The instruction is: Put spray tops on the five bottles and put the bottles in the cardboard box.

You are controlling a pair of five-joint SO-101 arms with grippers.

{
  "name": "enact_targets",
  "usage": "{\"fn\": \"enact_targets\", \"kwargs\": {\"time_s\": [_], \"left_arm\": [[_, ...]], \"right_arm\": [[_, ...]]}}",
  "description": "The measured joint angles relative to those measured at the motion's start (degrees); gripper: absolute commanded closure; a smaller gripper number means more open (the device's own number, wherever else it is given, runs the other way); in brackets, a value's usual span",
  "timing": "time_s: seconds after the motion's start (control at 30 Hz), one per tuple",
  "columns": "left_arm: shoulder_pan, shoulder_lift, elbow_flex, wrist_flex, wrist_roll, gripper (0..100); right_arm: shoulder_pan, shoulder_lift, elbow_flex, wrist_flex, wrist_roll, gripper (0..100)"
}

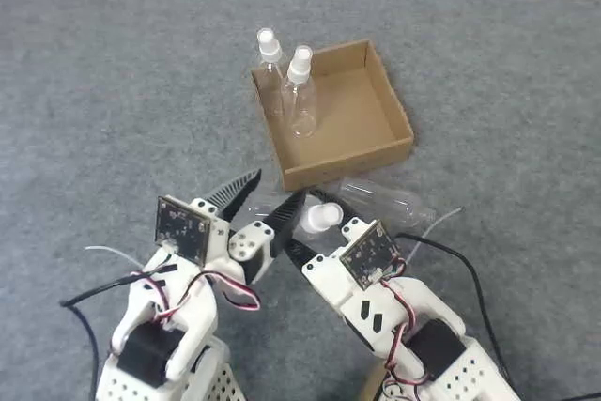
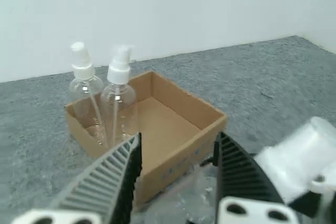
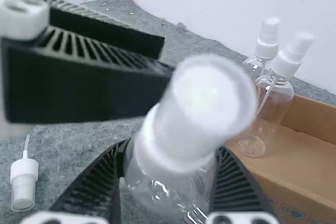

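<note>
Squeezing a bottle (image 3: 157, 187) in the right claw (image 3: 170, 177) to steady it. Holding the left claw (image 2: 178, 140) partly open, empty, beside its spray top (image 3: 207, 100), ready to help.

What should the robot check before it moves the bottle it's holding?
1. Grip: ok. The right tool is closed around the bottle.
2. Cap: the spray top sits on that bottle's neck, ok; whether it is screwed tight, cannot tell.
3. Helper arm: probably not ok. The left tool is open, right beside the held bottle.
4. Room in the cardboard box: ok. The two capped bottles stand at one corner, and the rest of the floor is bare.
5. Way to the box: likely not ok. A lying bottle rests just before the near wall.
</note>
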Motion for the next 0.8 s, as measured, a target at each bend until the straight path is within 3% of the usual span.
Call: {"fn": "enact_targets", "kwargs": {"time_s": [0.53,0.8], "left_arm": [[-17.1,0.0,0.0,0.0,0.0,89],[-19.5,0.0,0.0,0.0,0.0,89]], "right_arm": [[8.2,0.0,-1.8,1.8,0.0,93.7],[9.4,0.0,-8.0,5.3,0.5,93.7]]}}
